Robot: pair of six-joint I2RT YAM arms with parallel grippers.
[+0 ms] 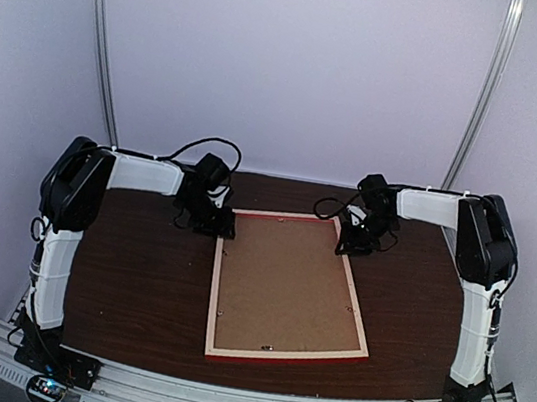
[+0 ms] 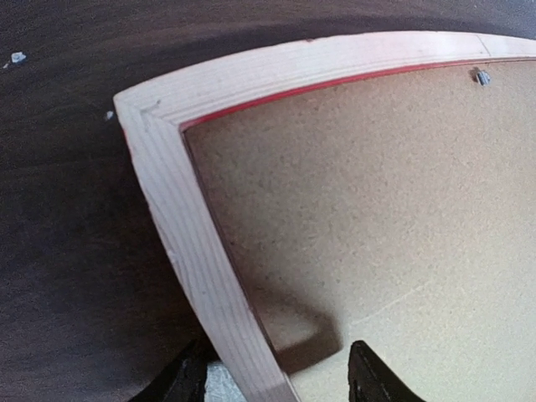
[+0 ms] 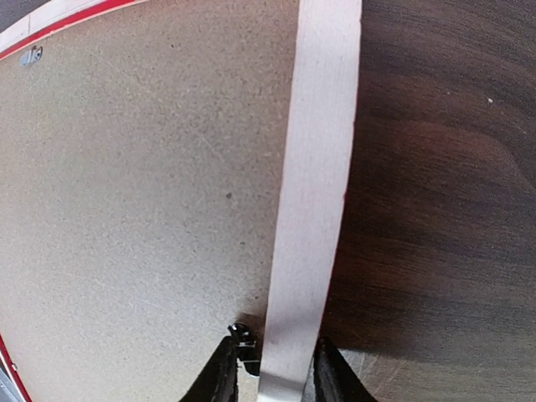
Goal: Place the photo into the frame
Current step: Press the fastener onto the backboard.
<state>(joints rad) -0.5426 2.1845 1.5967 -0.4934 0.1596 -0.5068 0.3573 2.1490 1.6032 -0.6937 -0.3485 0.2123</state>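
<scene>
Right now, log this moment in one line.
frame: face down on table | left hand: open astride left strip | right hand: part open astride right strip

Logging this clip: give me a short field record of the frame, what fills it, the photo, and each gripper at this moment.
frame: lying back up on the dark table, pale wood showing, red along the edges
backing board: brown, seated inside the frame
photo: not visible in any view, may be under the board
left gripper: open, straddling the strip near the far left corner
right gripper: part open around the strip near the far right corner, one finger on each side
</scene>
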